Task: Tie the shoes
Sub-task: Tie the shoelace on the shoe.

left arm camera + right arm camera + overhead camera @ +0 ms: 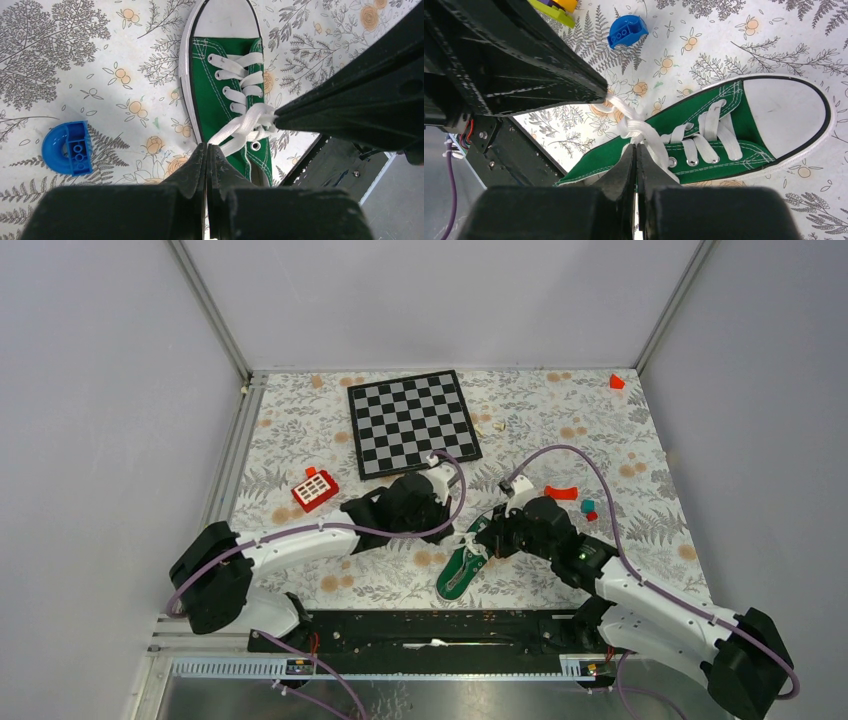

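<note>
Both finger pairs are fully closed. The left gripper (207, 148) pinches one strand of the laces (247, 124) and the right gripper (635, 149) pinches the other, with the tips close together just over the top eyelets. The sneaker (455, 578) sits at 6 o'clock on the table (600, 440), near the edge between my arms. Its heel points to 7 o'clock and its toe runs to 1 o'clock under my wrists. The strands look crossed between my tips; I can't tell if that is a real half-knot. Handling call: the shoe is small and probably light, with a soft canvas upper, so a one-sided tug likely drags or yaws it on the cloth. The rubber sole should give some bite, but not much. The laces are flat, limp and woven, with no stiffness to hold a loop, and they probably slip if clamped on edge. The best hold is flat across the pads, mid-strand rather than at the tips, so there is slack for a loop. Pull to 3 and 9 o'clock with equal force so the shoe stays put. The blue brick (67, 147) lies well apart at 9 o'clock in the left wrist view and is no issue.
</note>
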### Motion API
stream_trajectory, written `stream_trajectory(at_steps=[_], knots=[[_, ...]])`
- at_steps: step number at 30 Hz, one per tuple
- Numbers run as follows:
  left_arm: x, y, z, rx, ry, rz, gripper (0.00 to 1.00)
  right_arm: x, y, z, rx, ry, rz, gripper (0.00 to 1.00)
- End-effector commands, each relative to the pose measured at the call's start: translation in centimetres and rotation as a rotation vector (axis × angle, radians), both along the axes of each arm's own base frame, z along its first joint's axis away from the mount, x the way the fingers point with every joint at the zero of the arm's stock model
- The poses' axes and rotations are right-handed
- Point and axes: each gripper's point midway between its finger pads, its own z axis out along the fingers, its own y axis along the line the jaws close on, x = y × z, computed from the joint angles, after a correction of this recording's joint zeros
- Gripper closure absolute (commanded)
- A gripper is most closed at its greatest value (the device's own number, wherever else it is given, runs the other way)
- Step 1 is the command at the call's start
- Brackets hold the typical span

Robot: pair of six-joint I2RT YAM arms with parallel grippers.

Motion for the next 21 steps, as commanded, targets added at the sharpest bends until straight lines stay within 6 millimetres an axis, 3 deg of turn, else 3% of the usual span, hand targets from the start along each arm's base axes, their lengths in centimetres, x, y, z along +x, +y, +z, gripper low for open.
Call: stream_trajectory(at_steps=[1,21], knots=[[0.5,0.7,2.0,-0.043,-0.056,0.030,1.00,0.8,-0.1,0.6,0.036,-0.036,-0.059,1.00],[-0.5,2.4,0.8,-0.024,-0.025,0.059,1.00,1.0,-2.6,-1.3,0.021,-0.034,-0.196,1.00]])
